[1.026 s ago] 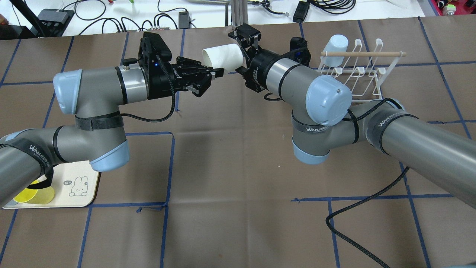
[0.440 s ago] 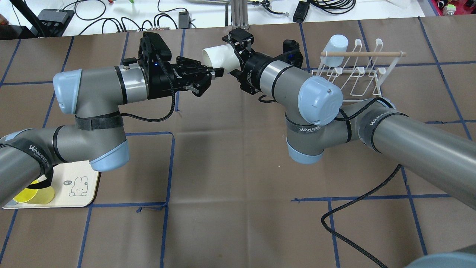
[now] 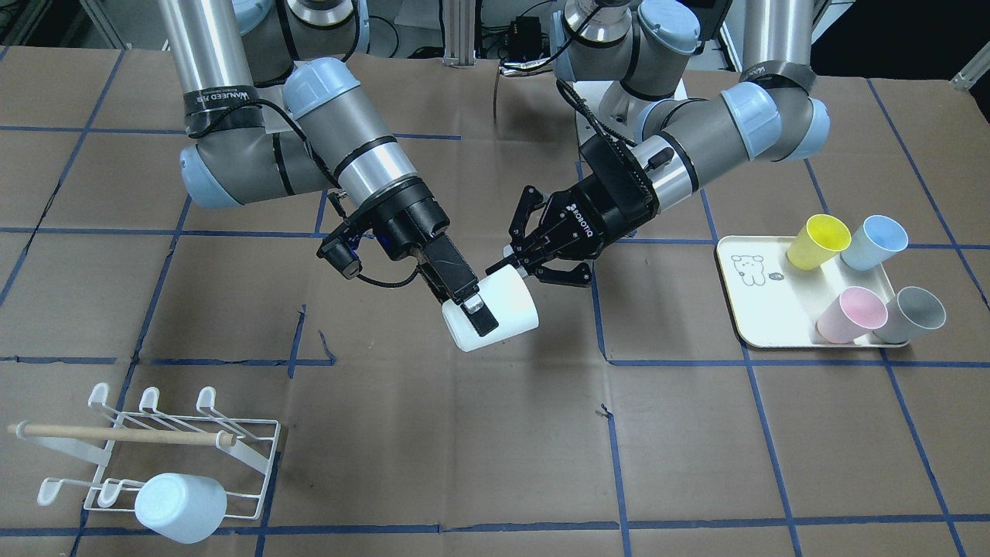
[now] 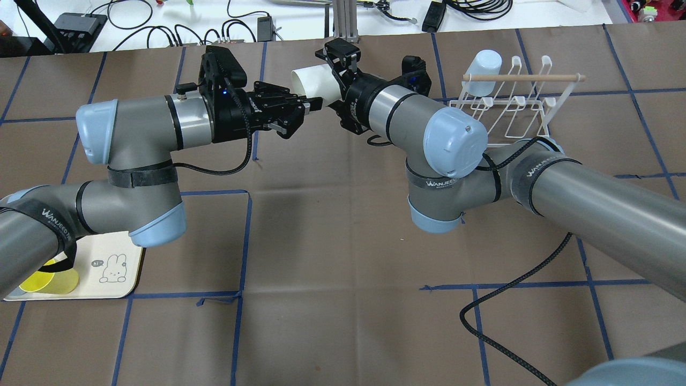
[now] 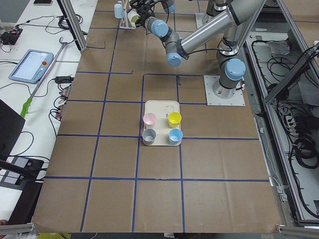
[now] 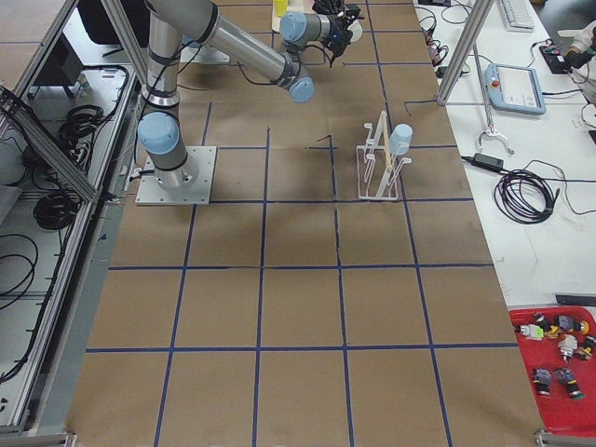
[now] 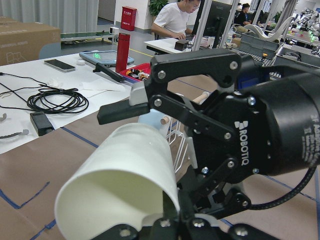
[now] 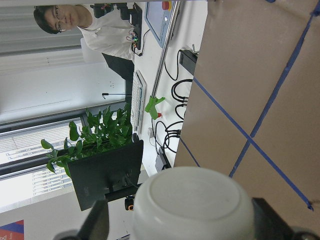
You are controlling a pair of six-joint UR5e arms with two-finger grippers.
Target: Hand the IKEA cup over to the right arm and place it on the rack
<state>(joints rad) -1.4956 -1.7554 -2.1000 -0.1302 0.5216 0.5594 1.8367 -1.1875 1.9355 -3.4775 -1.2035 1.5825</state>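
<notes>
**Handover: R gripper moving in over cup**

R arm (image 3: 363,147) has slid further toward L arm (image 3: 719,124) over the last sec, and its wrist now covers more of the IKEA cup (image 3: 512,305) in overhead view. L arm and cup pos. unchanged.

L gripper (image 3: 514,259) is clenched on the cup rim. It carries the cup on its side in mid-air over the table (image 3: 464,464), mouth toward L, base toward R.

R gripper (image 3: 473,308) fingers (image 3: 479,313) straddle the base end. R wrist view shows a gap on one side, so it's spread, not gripping yet.

Rack (image 3: 116,435) is on robot's R side, well apart from the cup, w/ a pale blue cup (image 3: 182,507) upturned on it. Tray (image 3: 754,309) w/ four coloured cups is on L side.
</notes>
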